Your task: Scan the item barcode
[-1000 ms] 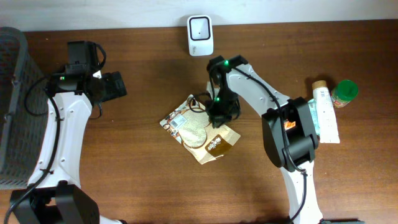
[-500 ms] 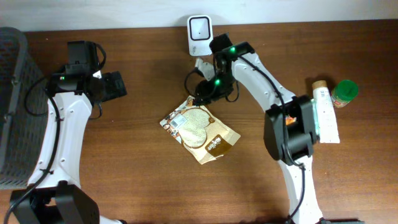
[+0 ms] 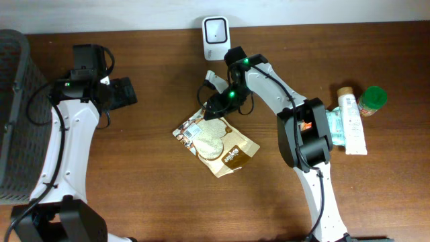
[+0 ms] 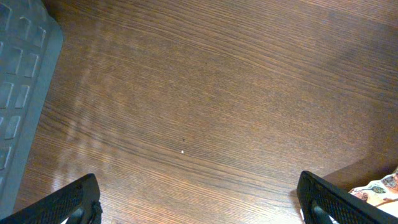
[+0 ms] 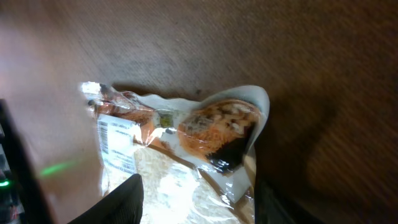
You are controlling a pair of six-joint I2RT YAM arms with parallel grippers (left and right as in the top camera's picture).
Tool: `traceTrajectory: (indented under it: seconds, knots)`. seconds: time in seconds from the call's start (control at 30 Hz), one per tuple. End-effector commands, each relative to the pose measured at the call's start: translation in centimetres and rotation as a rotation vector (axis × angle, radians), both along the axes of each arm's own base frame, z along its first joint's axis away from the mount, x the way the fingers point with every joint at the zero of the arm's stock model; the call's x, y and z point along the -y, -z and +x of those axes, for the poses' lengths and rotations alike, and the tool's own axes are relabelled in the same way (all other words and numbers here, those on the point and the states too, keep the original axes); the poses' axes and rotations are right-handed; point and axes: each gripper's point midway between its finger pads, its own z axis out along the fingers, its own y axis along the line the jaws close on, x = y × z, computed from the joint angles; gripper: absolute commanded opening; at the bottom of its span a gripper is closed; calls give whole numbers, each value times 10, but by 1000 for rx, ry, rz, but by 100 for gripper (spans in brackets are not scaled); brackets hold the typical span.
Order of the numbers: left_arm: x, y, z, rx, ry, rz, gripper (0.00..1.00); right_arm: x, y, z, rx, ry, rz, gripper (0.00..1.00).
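My right gripper [image 3: 213, 99] hangs over the middle of the table [image 3: 154, 195], just above the far corner of the packet [image 3: 216, 139]. My 2 fingers [image 5: 124, 198] there stand apart, and nothing is pinched between them. From my right wrist I look down past both dark tips at the packet. The picture is blurred, but I can make out crinkled clear film, an orange and brown printed patch, and a pale area below it.

The packet lies flat on the wood, turned at a slant, with its brown corner pointing toward the near edge. A white label [image 3: 195, 130] sits on its left part, facing up. From the wrist it shows fine dark print, too soft for me to read.

The white scanner [image 3: 216, 38] stands at the far edge of the table, just beyond my right gripper and apart from the packet.

My left gripper [image 4: 205, 202] is spread wide and holds nothing. It hovers over bare wood on the left, near the grey basket [image 3: 13, 114] and well apart from the packet.

On the right, beside my right arm, a white tube [image 3: 354, 128] lies next to a green-capped jar [image 3: 371, 99].
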Motion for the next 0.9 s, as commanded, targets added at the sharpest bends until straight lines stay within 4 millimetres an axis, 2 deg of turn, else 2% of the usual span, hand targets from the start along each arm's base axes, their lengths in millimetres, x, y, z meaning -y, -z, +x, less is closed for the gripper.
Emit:
traceTrajectory:
  seconds: [0.0,0.2,0.3,0.37,0.5,0.53,0.63,0.77,0.87]
  knots:
    - [-2,-7,3,16,12,16,99,-2,16,-3,-23,-13,0,52]
    - [-2,-7,3,16,12,16,99,2,19,-1,-10,-11,-34,51]
    - [-2,-7,3,16,12,16,99,6,30,-1,-3,-14,-85,44]
    - [-2,-7,3,16,12,16,99,9,41,1,-16,29,-141,38]
    - [-2,-7,3,16,12,16,99,8,43,2,-15,42,-152,27]
    - [-2,-7,3,16,12,16,99,9,44,3,-15,48,-159,19]
    - [-2,-7,3,16,12,16,99,16,49,8,-26,118,-223,4]
    - [-2,-7,3,16,12,16,99,21,48,11,-46,166,-237,4]
    - [-2,-7,3,16,12,16,99,31,37,21,-67,256,-236,4]
